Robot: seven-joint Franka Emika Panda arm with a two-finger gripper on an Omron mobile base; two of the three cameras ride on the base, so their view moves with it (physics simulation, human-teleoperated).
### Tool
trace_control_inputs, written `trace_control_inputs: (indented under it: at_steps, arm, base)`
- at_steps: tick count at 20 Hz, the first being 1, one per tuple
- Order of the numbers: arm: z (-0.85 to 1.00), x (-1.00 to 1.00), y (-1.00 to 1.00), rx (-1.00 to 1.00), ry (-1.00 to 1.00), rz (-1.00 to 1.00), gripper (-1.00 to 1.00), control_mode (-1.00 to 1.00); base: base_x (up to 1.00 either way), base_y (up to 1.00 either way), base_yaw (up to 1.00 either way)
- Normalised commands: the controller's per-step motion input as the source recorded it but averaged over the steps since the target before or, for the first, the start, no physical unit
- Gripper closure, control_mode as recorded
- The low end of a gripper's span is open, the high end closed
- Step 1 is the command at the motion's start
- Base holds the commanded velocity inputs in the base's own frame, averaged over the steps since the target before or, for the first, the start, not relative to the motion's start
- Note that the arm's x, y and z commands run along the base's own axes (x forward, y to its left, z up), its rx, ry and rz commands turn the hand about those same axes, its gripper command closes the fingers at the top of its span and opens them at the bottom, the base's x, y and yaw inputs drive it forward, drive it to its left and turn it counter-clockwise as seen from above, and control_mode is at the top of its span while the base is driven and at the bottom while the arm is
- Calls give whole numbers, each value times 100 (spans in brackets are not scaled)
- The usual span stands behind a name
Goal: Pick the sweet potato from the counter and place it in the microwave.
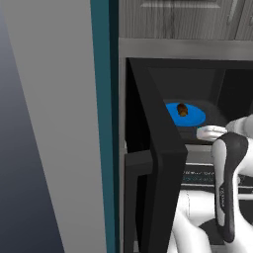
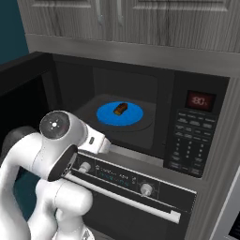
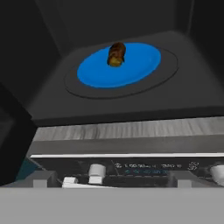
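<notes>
The sweet potato (image 3: 116, 54) lies on the blue round plate (image 3: 131, 70) inside the open microwave (image 2: 194, 136). It is a small brown-orange lump (image 2: 120, 109), resting free near the plate's middle (image 1: 182, 109). My gripper (image 3: 113, 180) is open and holds nothing. It hangs just outside the microwave's front edge, below and short of the plate. In the base views the white hand (image 1: 210, 132) (image 2: 99, 143) hovers at the cavity's sill. The black microwave door (image 1: 163, 148) is swung wide to the left. The counter is out of view.
An oven front with knobs (image 2: 146, 189) and a silver bar handle (image 2: 140, 202) sits right under the microwave. Grey wood-grain cabinets (image 2: 140, 18) hang above. A teal wall strip (image 1: 101, 123) and a grey panel (image 1: 49, 123) stand left of the door.
</notes>
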Motion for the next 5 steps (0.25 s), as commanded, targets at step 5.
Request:
trace_control_inputs:
  at_steps: [5]
  arm:
    - [-28, -100, 13, 0, 25, -8, -100, -100]
  base:
    - [0, 0, 0]
